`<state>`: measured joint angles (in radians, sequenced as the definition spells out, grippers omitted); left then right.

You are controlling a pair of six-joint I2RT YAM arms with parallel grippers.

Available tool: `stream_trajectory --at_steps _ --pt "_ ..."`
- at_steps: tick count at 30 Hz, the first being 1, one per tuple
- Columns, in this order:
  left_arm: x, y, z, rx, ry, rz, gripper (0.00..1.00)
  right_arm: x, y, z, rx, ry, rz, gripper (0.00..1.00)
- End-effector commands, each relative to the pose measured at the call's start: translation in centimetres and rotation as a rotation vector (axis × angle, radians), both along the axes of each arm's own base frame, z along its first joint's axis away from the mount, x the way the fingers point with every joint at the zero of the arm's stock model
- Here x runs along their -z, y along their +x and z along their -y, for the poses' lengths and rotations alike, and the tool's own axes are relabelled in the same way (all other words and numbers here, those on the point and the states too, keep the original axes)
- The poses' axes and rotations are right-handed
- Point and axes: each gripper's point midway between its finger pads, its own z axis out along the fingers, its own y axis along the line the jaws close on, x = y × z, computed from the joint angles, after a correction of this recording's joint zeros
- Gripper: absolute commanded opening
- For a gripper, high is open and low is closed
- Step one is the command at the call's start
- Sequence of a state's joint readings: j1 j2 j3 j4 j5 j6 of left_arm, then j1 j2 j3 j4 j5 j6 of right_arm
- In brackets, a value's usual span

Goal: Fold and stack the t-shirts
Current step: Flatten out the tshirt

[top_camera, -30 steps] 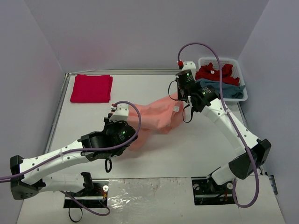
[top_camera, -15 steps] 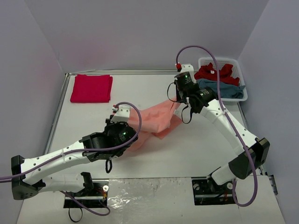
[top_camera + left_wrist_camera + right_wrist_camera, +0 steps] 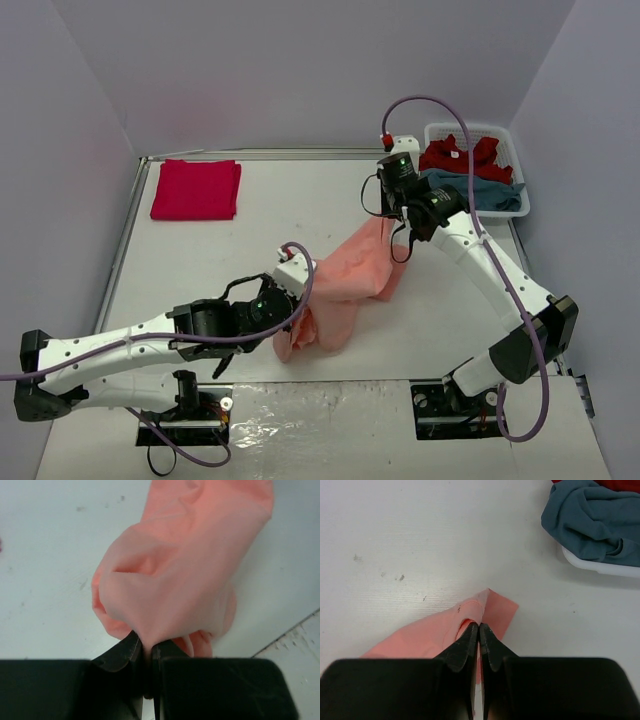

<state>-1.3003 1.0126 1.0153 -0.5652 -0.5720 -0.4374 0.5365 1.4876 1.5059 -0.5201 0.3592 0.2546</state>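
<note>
Left claw (image 3: pixel 146 647) and right claw (image 3: pixel 479 630) each pinch the salmon-orange t-shirt (image 3: pixel 350 275), jaws closed.

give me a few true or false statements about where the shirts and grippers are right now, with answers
1. The left gripper and right gripper are each shut on the salmon t-shirt. True.
2. The salmon t-shirt lies flat and spread out. False: it is bunched and draped between the two grippers.
3. A folded red t-shirt lies at the far left corner of the table. True.
4. The white basket is empty. False: it holds a crumpled red tee and a teal-blue tee.
</note>
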Motion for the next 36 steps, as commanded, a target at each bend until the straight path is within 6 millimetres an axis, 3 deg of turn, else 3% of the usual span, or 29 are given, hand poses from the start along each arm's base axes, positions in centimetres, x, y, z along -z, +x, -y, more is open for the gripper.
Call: stream_trajectory --at_steps 1,2,3,4,6,7,10,13,17,28,33,36 --pt "-2.3 -2.2 4.5 0.236 -0.093 -0.002 0.03 -0.7 0.5 0.8 0.037 -0.004 0.034 0.00" --pt "-2.3 -3.0 5.2 0.291 -0.090 -0.007 0.04 -0.7 0.6 1.0 0.041 -0.005 0.033 0.00" --pt "-2.3 -3.9 6.1 0.353 -0.101 -0.020 0.11 -0.6 0.6 1.0 0.041 -0.005 0.031 0.00" --pt "-2.1 -4.6 6.7 0.395 -0.087 -0.017 0.38 -0.6 0.7 1.2 0.046 -0.005 0.031 0.00" --pt "-2.1 -5.5 7.4 0.449 -0.093 -0.015 0.46 -0.5 0.7 1.2 0.047 -0.009 0.027 0.00" --pt "-2.4 -6.1 7.9 0.491 -0.112 -0.013 0.58 -0.4 0.7 1.3 0.048 -0.010 0.025 0.00" --pt "-3.3 -6.5 8.1 0.514 -0.171 0.005 0.73 -0.2 0.9 1.3 0.050 -0.012 0.020 0.00" --pt "-3.9 -5.3 7.0 0.434 -0.183 0.044 0.80 -0.1 1.0 1.2 0.048 -0.013 0.018 0.00" --pt "-3.1 -2.6 4.8 0.243 -0.142 0.085 0.85 0.1 1.2 1.0 0.044 -0.010 0.009 0.00" --pt "2.8 0.8 2.5 -0.039 -0.004 0.029 0.86 1.3 1.1 0.8 0.036 -0.017 -0.017 0.00" --pt "4.6 2.6 -0.1 -0.160 0.001 -0.051 0.85 1.5 1.0 1.0 0.037 -0.023 -0.021 0.00" --pt "5.7 2.9 -0.5 -0.169 -0.001 -0.084 0.85 1.9 1.0 0.9 0.036 -0.027 -0.032 0.00"
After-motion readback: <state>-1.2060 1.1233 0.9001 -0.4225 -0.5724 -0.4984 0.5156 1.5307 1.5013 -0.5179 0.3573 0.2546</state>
